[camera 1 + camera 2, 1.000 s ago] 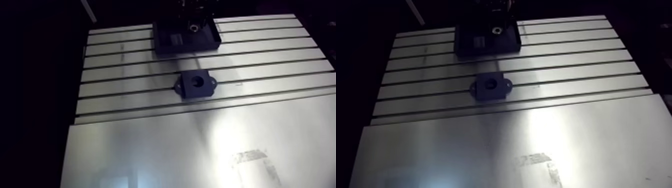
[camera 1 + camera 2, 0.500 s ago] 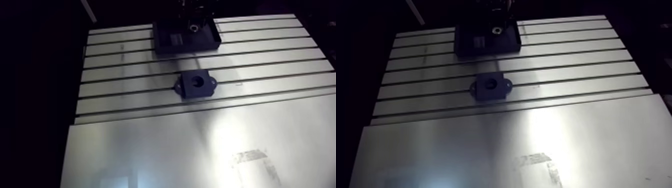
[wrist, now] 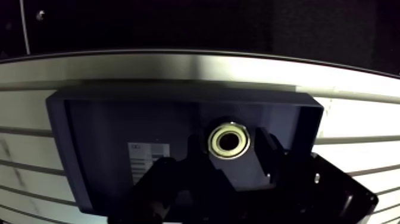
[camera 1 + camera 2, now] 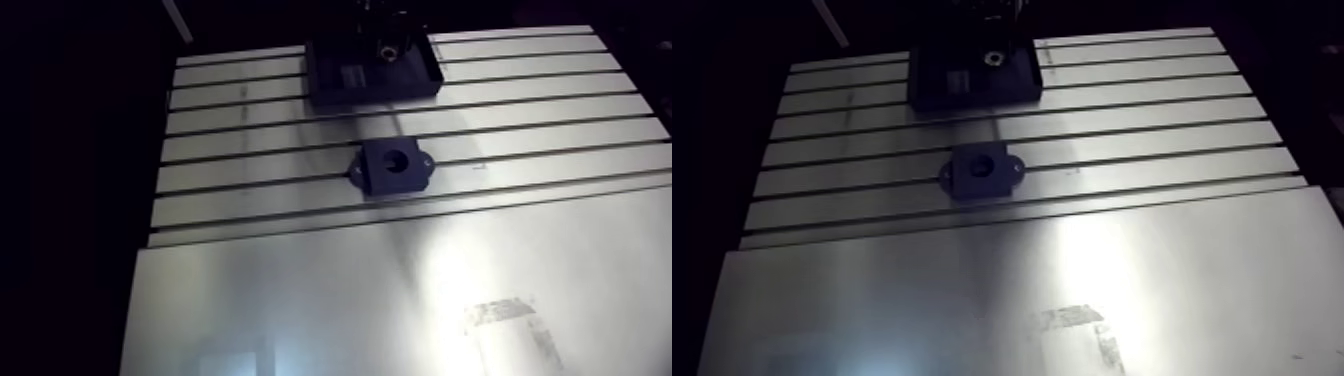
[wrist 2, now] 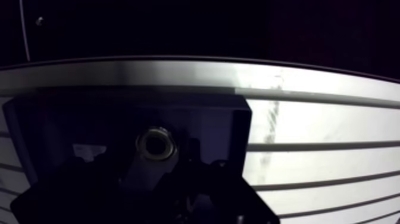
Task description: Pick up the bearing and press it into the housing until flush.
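One bearing (image 3: 229, 140), flat on the floor of one dark tray (image 3: 89, 119), bore straight up; round, so no long axis to speak of. Placed toward the tray's far wall and off to one side, beside a pale label (image 3: 147, 156). One claw (image 3: 231, 156) low over it, spread wide, fingers (image 3: 191, 156) flanking the ring on either side, not seen pressing on it. Tray parked at the far edge of the desk (image 4: 300, 300), square to the slots. One housing (image 4: 393, 166) near the middle of the slotted part, well apart from the tray, open hole facing up, two small ears marking a long axis along the slots. Bare metal on every side of the housing, and a broad smooth sheet toward the near edge. Tight only inside the tray, walls close around the claw.
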You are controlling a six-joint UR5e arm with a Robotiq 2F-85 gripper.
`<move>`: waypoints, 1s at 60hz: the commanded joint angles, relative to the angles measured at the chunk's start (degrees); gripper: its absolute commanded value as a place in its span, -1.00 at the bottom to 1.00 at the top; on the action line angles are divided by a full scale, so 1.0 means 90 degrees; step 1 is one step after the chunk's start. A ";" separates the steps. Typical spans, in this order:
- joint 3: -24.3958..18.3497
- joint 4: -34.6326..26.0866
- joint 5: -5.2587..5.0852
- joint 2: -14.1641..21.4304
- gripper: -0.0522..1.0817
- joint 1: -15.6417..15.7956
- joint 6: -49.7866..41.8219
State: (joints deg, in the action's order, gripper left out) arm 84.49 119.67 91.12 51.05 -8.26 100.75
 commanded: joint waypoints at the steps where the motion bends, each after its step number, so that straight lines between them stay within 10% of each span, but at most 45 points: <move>1: -0.0016 0.0000 -0.0002 -0.0040 -0.05 -0.0008 0.0002; 60: -0.0017 -0.0010 -0.0002 -0.0043 -0.03 0.0000 0.0002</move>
State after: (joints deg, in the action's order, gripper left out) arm 84.29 119.62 91.10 50.61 -8.26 100.77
